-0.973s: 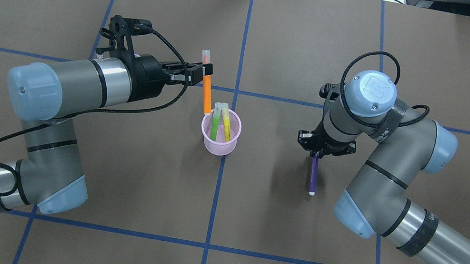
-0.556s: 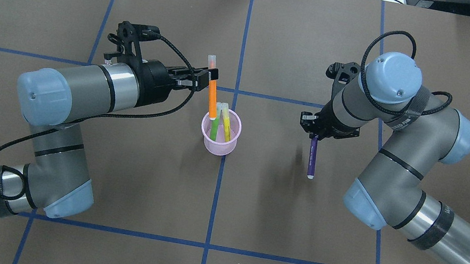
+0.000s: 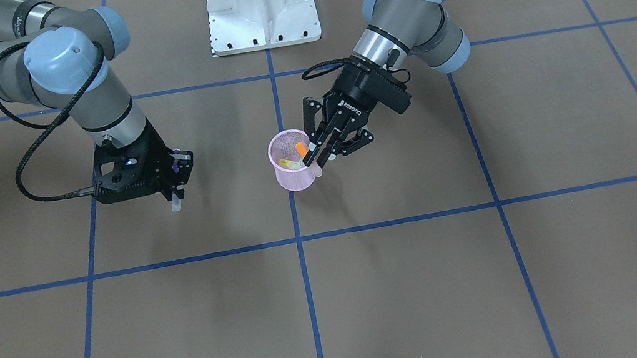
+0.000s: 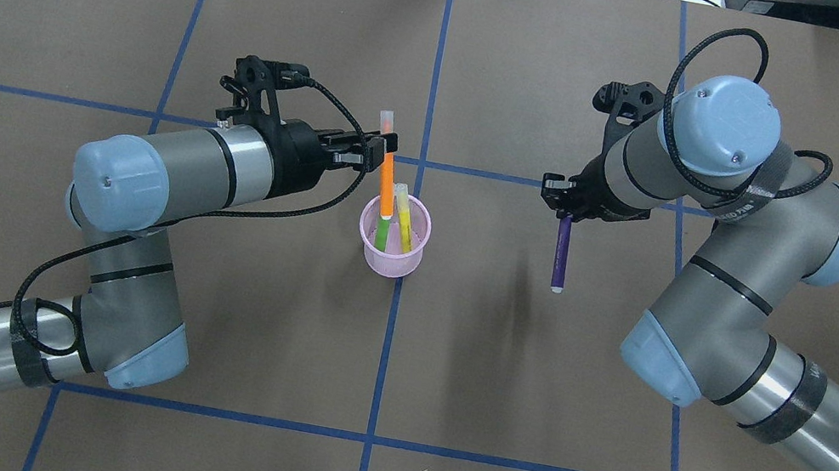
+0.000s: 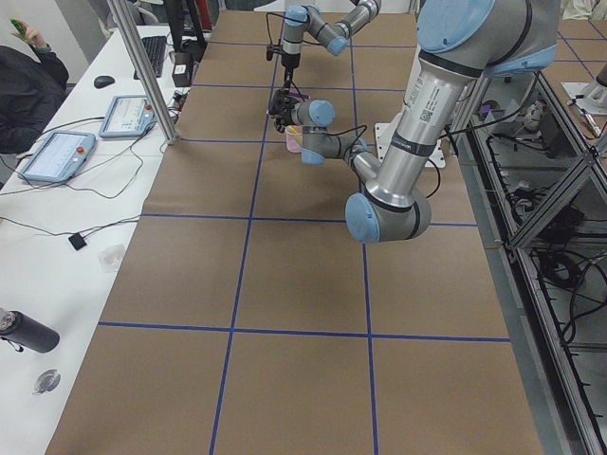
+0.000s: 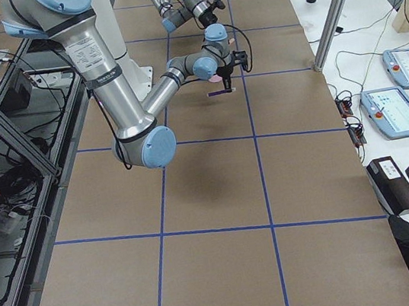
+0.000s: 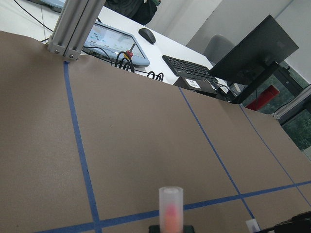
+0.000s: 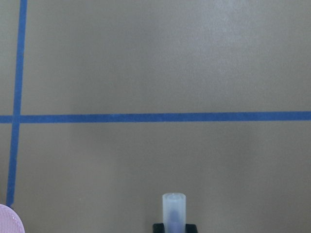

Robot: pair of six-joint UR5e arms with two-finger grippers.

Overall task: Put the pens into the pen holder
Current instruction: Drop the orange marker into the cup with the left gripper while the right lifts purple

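Pink wire-mesh pen holder already contains a green pen and a yellowish pen. I see the left gripper pinching the orange pen, its tip at the rim. The right gripper pinches the purple pen, well apart.

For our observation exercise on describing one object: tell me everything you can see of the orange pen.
The orange pen is a slim stick, plastic by its look, with a bright orange barrel and a translucent pale cap on top. The left gripper is shut on it just below the cap. It hangs tilted, its lower end at the mouth of the pink mesh pen holder, by the green pen. Whether it touches either cannot be told.
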